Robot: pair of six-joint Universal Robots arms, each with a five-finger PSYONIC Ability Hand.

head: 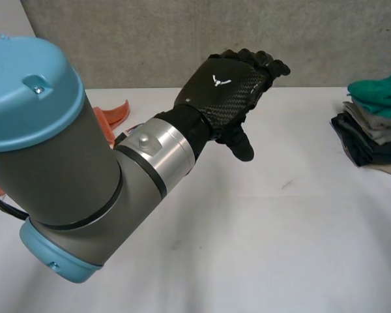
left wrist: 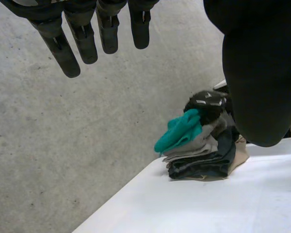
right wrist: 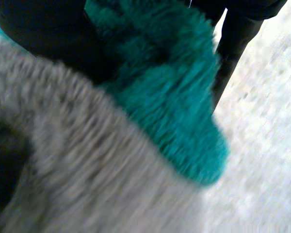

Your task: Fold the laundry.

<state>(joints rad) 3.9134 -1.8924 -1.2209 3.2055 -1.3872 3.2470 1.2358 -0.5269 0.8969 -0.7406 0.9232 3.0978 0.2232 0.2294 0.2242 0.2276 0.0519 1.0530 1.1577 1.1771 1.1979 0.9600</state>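
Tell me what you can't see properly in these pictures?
- Head view: the left arm hides most of the orange thing.
- Head view: the picture's edge cuts off the pile of clothes; in the left wrist view the left hand covers part of it.
- Right wrist view: cloth covers much of the right hand, so whether it grips the teal cloth is unclear.

Holds left hand [head: 225,88] raised, palm down, fingers [left wrist: 58,46] straight, thumb apart. Pinches cloth [right wrist: 174,97] with right hand [left wrist: 207,103], thumb against fingers.
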